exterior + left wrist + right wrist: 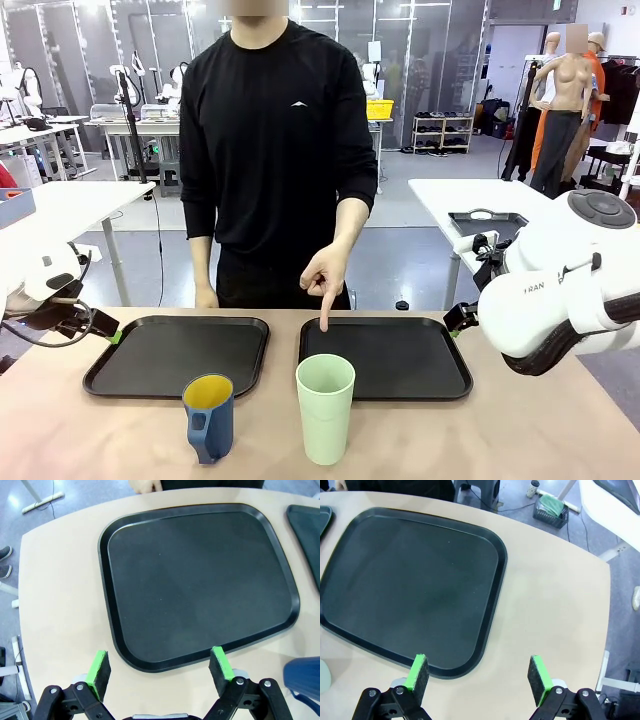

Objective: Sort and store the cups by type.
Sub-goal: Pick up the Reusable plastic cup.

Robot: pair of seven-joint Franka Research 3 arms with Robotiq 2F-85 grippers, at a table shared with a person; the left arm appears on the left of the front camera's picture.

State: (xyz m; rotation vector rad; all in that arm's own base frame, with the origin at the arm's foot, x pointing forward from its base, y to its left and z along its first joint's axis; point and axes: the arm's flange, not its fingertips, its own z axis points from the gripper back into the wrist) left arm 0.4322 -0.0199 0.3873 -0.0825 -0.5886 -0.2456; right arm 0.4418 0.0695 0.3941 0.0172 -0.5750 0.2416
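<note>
Two cups stand near the table's front edge: a tall pale mint-green tumbler [325,408] and, left of it, a dark blue mug [209,417] with a yellow inside and a handle. A sliver of the mug [302,675] shows at the lower right of the left wrist view. My left gripper [160,667] hangs open above the near edge of the left black tray [200,580], nothing between its fingers. My right gripper [479,672] is open over the near right corner of the right black tray [410,580]. The person's hand [325,275] points a finger down at the right tray [385,358].
The person stands at the far side of the table behind the two trays, the left tray [178,353] in front of their other hand. My right arm's white body [560,290] bulks at the table's right side. Bare tabletop lies around the cups.
</note>
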